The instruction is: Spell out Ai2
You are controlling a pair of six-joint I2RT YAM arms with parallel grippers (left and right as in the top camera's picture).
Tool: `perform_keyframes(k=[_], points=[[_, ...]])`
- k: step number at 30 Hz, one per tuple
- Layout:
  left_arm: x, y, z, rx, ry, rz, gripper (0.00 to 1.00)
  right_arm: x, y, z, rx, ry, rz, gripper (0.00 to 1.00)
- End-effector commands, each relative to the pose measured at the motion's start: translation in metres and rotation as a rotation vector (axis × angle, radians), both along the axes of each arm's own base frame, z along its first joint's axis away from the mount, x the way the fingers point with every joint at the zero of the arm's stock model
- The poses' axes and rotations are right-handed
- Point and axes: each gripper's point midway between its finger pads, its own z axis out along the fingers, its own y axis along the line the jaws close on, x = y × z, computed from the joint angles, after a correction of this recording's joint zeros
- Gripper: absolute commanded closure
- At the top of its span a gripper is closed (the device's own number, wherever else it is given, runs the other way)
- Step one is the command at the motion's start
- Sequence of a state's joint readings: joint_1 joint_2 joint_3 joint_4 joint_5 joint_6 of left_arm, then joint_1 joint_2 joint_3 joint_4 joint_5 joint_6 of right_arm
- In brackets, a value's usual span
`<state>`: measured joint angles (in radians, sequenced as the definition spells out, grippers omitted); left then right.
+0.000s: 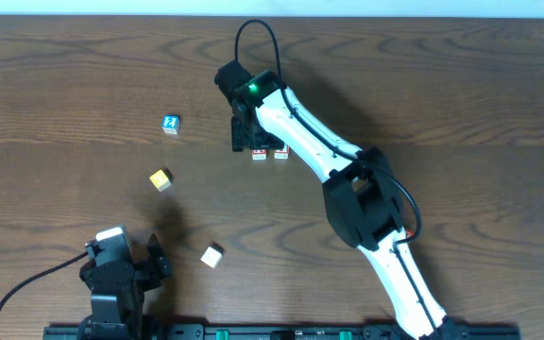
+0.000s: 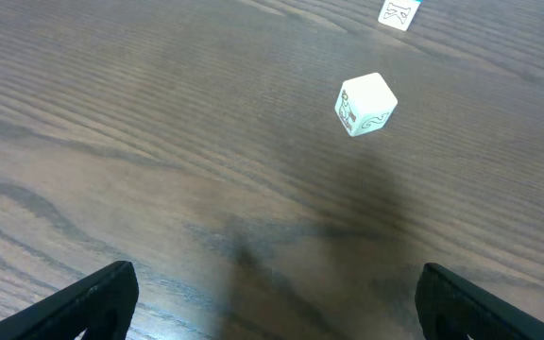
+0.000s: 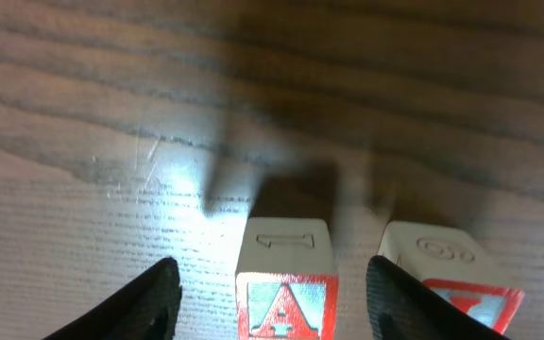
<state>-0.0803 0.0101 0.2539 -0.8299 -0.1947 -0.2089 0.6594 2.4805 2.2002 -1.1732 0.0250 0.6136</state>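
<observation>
right gripper [image 3: 274, 297]: jaws spread astride A cube [image 3: 284, 255], lower centre | risk: I cube [image 3: 451, 269], just beside, could be knocked askew by the finger [image 3: 395, 293] standing between them

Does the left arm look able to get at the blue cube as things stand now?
Probably yes. The blue cube stands alone, clear of the right gripper, which straddles the A cube. The left gripper is open; only the yellow cube lies near its path.
</observation>
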Motion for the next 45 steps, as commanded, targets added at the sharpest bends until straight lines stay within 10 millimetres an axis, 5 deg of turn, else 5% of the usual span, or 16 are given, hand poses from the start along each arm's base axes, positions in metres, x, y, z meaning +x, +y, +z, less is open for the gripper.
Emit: perform_keyframes(k=[1, 14, 21, 25, 27, 32, 45], points=[[-0.006, 0.004, -0.007, 0.019, 0.034, 0.012, 0.05, 0.013, -0.007, -0.007, -0.016, -0.022, 0.003, 0.35], [-0.006, 0.004, -0.007, 0.019, 0.034, 0.012, 0.05, 0.069, -0.003, 0.029, 0.079, -0.198, 0.064, 0.37], [-0.006, 0.004, -0.007, 0.019, 0.034, 0.013, 0.05, 0.052, 0.027, 0.067, 0.097, -0.226, 0.151, 0.47], [-0.006, 0.004, -0.007, 0.019, 0.034, 0.013, 0.05, 0.012, 0.046, 0.058, 0.060, -0.149, 0.206, 0.83], [-0.006, 0.004, -0.007, 0.019, 0.034, 0.013, 0.05, 0.001, 0.057, 0.055, 0.038, -0.156, 0.238, 0.90], [-0.006, 0.004, -0.007, 0.019, 0.034, 0.013, 0.05, -0.008, 0.065, 0.053, -0.003, -0.182, 0.258, 0.98], [-0.006, 0.004, -0.007, 0.019, 0.034, 0.013, 0.05, -0.012, 0.050, 0.005, -0.047, -0.128, 0.220, 0.98]])
